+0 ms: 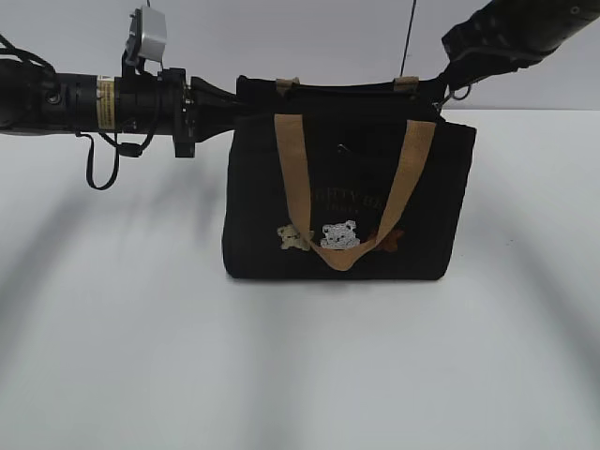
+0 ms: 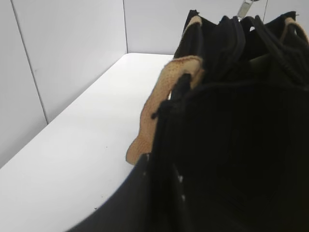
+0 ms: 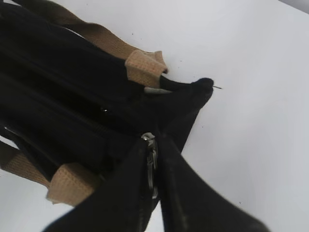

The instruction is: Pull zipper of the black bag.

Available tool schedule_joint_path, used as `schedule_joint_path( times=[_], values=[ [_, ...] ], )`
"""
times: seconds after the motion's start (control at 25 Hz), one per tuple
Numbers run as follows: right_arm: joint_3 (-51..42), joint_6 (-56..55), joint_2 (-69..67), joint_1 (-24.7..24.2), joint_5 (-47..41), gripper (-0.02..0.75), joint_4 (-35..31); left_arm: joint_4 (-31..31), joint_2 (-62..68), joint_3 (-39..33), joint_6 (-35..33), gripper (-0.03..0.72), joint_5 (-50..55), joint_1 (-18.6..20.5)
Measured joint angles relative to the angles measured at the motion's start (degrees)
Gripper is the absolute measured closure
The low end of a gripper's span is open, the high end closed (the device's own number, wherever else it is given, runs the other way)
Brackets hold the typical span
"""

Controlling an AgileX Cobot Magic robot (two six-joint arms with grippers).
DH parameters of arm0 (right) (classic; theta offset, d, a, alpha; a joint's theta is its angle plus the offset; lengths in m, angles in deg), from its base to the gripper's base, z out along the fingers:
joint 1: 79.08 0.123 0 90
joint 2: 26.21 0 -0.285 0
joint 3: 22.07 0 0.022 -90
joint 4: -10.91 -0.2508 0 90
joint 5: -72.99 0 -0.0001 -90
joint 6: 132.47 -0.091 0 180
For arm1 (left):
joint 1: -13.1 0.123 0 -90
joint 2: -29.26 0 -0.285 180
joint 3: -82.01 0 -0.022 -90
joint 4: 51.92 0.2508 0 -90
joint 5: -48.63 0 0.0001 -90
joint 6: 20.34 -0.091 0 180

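Note:
The black bag (image 1: 427, 202) stands upright on the white table, with tan handles (image 1: 292, 159) and small bears on its front. My left gripper (image 1: 234, 105) reaches in from the left and is shut on the bag's top left end. In the left wrist view the dark jaws (image 2: 166, 169) pinch the black fabric (image 2: 241, 145) beside a tan handle (image 2: 159, 101). My right gripper (image 1: 450, 86) is at the bag's top right corner. In the right wrist view its fingers (image 3: 153, 166) are shut on the silvery zipper (image 3: 152, 162) pull at the right end of the bag (image 3: 63, 106).
The white table (image 1: 300, 375) stretches in front of and beside the bag. A white wall (image 2: 72, 43) stands behind and to the side. The left arm's cable (image 1: 94, 173) hangs below the arm.

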Motion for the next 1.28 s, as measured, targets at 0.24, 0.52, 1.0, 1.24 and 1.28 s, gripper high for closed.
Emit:
schedule_joint_path(
  times=[0.24,0.52,1.0,1.24,1.28],
  values=[
    [0.0,-0.04,0.45,0.0,0.0,0.32,-1.77,5.01,-1.66,0.0,4.46,0.375,0.04,0.0],
    [0.0,-0.18,4.89,0.0,-3.33,0.246,-1.91,15.09,-9.82,0.0,20.34,0.202,1.36,0.05],
    [0.0,-3.68,13.0,-0.07,-11.29,0.245,-1.74,16.83,-19.86,0.0,57.78,0.118,12.96,5.7],
    [0.0,-4.22,14.5,-0.07,-11.96,0.245,-1.74,16.94,-21.55,0.0,65.97,0.09,27.44,7.79],
    [0.0,-4.22,14.67,-0.07,-12.09,0.245,-1.74,16.94,-21.78,0.0,66.81,0.089,30.52,7.93]
  ],
)
